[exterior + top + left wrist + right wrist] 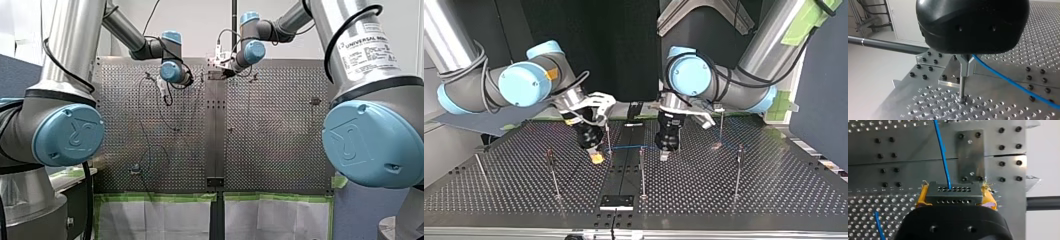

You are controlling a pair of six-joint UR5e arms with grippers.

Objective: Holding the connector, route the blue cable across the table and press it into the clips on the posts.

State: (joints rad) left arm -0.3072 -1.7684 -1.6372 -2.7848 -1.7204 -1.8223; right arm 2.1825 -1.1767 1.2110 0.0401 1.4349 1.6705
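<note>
Shows routing step, early on. Grips connector (953, 193) btwn closed yellow-padded fingers (922, 197) of R gripper (595, 152); feeds blue cable (942, 152) from it across centre plate (624, 167) to L gripper (666, 152), poised over a post (962, 86) w/ clip (966, 65). Cannot tell L grip state: hidden by housing (973, 25). Cannot tell either whether cable sits in clip. Next, prob.: hold tension, lower line into clip slot, press down. Set on perforated metal worktop (744, 200) w/ further posts (738, 170) well apart; dark backdrop (614, 50) behind arms, green tape (160, 198) along near edge.
</note>
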